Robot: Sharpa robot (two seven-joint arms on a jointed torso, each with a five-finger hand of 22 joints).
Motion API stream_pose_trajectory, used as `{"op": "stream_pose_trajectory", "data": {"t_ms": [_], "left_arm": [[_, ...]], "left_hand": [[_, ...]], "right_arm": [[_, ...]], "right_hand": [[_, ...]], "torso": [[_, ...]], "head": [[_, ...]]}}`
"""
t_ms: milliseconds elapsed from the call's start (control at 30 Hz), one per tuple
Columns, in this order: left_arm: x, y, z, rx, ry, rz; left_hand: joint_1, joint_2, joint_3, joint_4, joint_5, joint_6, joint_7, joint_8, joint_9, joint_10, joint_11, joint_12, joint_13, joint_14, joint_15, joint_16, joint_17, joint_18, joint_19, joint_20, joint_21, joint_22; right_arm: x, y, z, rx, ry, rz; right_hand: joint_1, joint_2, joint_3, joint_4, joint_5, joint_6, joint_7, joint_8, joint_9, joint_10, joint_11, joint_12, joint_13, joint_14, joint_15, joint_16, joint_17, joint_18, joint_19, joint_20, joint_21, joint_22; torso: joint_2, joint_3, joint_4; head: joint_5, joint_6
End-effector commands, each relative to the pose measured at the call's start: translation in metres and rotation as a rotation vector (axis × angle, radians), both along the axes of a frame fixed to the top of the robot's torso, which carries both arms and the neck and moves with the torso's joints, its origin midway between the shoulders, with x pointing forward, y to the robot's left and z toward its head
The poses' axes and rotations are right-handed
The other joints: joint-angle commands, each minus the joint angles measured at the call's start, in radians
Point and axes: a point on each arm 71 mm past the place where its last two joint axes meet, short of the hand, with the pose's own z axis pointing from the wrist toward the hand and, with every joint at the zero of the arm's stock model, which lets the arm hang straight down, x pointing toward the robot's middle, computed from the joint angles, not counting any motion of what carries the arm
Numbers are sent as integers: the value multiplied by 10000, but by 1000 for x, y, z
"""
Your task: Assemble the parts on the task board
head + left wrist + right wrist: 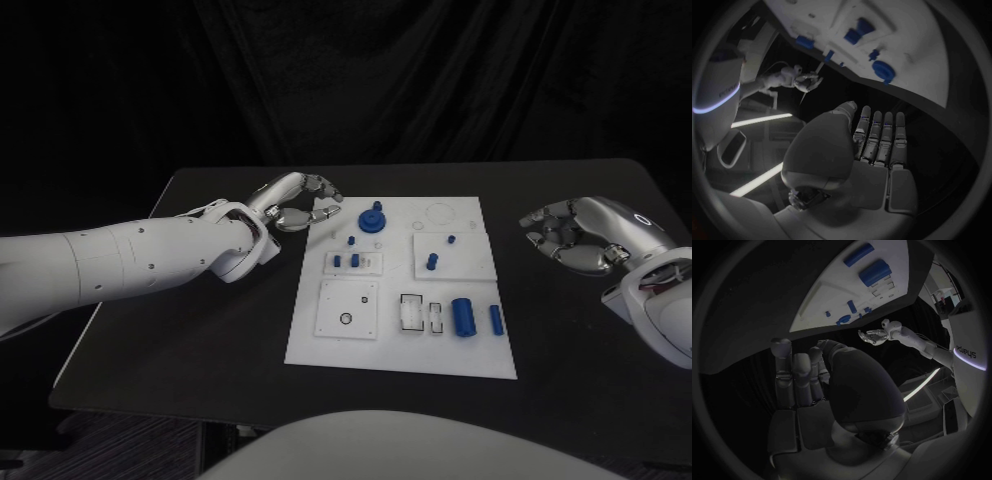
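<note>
While both my left robot hand [300,203] and right robot hand [577,235] hover empty with loosely curled, parted fingers beside the task board [325,345] mid-tabletop, I judge its small blue parts [463,316] light, rigid, slippery, best pinched by their sides.

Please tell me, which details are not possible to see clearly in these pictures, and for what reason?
- Head view: the fine details of the small blue parts on the task board are too small to tell.
- Head view: the left hand curls its fingers inward, so its palm is mostly hidden; it holds nothing.
- Right wrist view: the right hand is seen from its palm side; its fingers hide whatever is behind them.
</note>
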Motion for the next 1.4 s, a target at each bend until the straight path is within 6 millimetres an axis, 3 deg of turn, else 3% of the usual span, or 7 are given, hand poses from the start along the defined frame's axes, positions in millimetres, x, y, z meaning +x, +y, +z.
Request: {"op": "stream_pose_trajectory", "data": {"t_ms": [33, 333, 800, 1000, 1233, 1300, 1400], "left_arm": [[-4, -7, 6, -4253, 1219, -889], [-22, -26, 11, -8515, 3358, -1547], [-48, -32, 23, -10032, 3947, -2034], [-52, -34, 24, -10197, 4112, -2178], [-55, -32, 26, -10261, 4192, -2168], [-57, -30, 26, -10249, 4238, -2172], [-58, -29, 26, -10239, 4267, -2223]], "left_hand": [[-656, 425, -659, 58, 438, -464, 117, -67, -376, -670, 62, -254, -580, -621, 100, -822, -771, -36, -826, 132, -67, -1026], [-1259, 1471, -2182, 73, 355, -1393, 393, -98, -1164, -2126, -101, -650, -1830, -2571, 143, -2831, -2257, 262, -2460, 470, -148, -4249], [-1329, 2130, -3362, 61, 371, -3492, 30, -228, -1904, -3301, -474, -983, -2011, -3521, -14, -3586, -2383, 405, -3564, 455, -282, -6874], [-1554, 2356, -3901, 67, 132, -4904, -545, -339, -2357, -3893, -660, -1462, -2086, -3943, -26, -4086, -2469, 403, -4052, 432, -367, -8056], [-1696, 2476, -4307, 61, -244, -5948, -1347, -427, -2484, -4473, -870, -2106, -2158, -4243, 29, -4511, -2543, 375, -4410, 482, -459, -9103], [-1923, 2559, -4487, 60, -561, -6181, -1519, -441, -2500, -4883, -1294, -2490, -2205, -4438, -92, -4768, -2604, 433, -4548, 562, -495, -9499], [-2011, 2582, -4564, 55, -633, -6346, -1629, -455, -2513, -5048, -1361, -2626, -2225, -4499, -127, -4866, -2631, 477, -4572, 601, -500, -9588]], "right_arm": [[3, 3, 3, -111, -15, 264], [16, 17, -6, -487, 335, 632], [10, 38, -26, -1765, 79, 1459], [5, 37, -33, -2280, 211, 1563], [4, 34, -41, -2411, 303, 1484], [3, 32, -42, -2334, 212, 1437], [3, 30, -44, -2292, 153, 1385]], "right_hand": [[212, -120, 262, -274, 196, 445, -74, 270, 188, -686, -35, -729, -671, -296, -39, -250, -297, 132, -261, -5, -335, 626], [51, -164, 338, -666, -340, 448, -81, 1143, 1030, -1079, 33, -2186, -1729, -882, 27, -937, -1057, 266, -944, 13, -1140, 419], [-534, -423, 405, -362, -1557, -1054, 5, 259, 718, -1802, 539, -4315, -3469, -912, 431, -919, -1086, 260, -924, 386, -1389, 345], [-585, -469, 339, -382, -1864, -1417, -153, -302, 365, -1991, 609, -5213, -4311, -803, 467, -831, -1026, 250, -715, 451, -1335, 383], [-571, -478, 261, -427, -1950, -1407, -136, -384, 292, -2003, 636, -5378, -4499, -869, 483, -898, -1126, 265, -761, 469, -1515, 347], [-581, -482, 219, -433, -1972, -1431, -132, -430, 258, -1927, 645, -5383, -4547, -893, 499, -915, -1142, 263, -768, 480, -1547, 343], [-593, -473, 178, -436, -1969, -1448, -140, -478, 220, -1804, 652, -5373, -4599, -901, 514, -919, -1149, 262, -765, 493, -1574, 341]], "torso": [[-154, -52, 45], [-200, -262, 185], [-183, -719, 404], [-199, -914, 375], [-9, -931, 441], [1, -942, 565], [44, -928, 712]], "head": [[-200, -1], [-595, -1], [-784, -1], [-700, -1], [-1045, -1], [-1275, -1], [-1484, -1]]}}
